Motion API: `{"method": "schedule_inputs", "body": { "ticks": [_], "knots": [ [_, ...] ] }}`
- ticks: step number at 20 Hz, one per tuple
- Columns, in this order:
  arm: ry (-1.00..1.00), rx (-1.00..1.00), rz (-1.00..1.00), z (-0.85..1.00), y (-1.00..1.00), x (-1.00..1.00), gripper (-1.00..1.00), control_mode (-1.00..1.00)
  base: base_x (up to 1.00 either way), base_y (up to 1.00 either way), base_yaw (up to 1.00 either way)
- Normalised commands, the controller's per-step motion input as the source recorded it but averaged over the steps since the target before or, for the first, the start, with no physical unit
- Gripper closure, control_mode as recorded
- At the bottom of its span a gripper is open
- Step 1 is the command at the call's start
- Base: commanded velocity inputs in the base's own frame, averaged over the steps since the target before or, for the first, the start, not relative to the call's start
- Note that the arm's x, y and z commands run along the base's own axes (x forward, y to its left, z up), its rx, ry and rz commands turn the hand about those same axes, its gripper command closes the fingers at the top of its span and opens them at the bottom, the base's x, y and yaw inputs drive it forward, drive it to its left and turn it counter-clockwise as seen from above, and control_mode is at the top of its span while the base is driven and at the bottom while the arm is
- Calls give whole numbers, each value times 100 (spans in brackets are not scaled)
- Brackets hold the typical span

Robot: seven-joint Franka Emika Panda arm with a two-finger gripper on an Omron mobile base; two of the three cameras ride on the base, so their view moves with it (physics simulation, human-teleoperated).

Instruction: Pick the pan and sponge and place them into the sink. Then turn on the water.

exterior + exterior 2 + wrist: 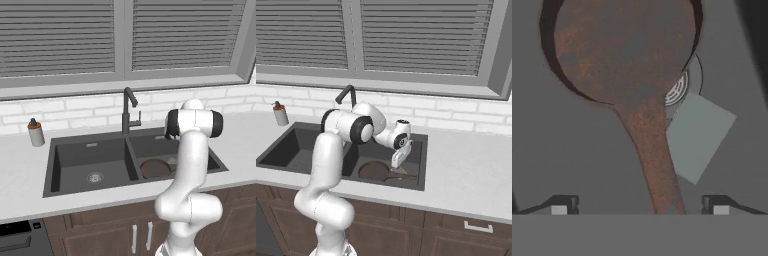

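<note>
Pan [624,50] and sponge [699,136] lie in sink [90,150] basin.

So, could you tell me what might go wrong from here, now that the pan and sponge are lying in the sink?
1. The open jaws of the gripper straddle the handle of the pan; lifting off askew could snag it and drag the pan.
2. The pan and the sponge partly cover the drain, so water may pool once it runs.
3. The faucet stands close behind the arm; reaching for its lever could bump it.
</note>
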Motion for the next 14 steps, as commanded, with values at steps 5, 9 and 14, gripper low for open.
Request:
{"method": "schedule_inputs", "body": {
  "ticks": [5, 9, 14],
  "knots": [
    [-9, 0, -8, 84, 9, -23, -100, -100, 0, 0, 0],
    [-9, 0, -9, 77, 8, -26, -100, -100, 0, 0, 0],
    [0, 0, -11, 34, 2, -7, -100, -100, 0, 0, 0]
  ]
}}
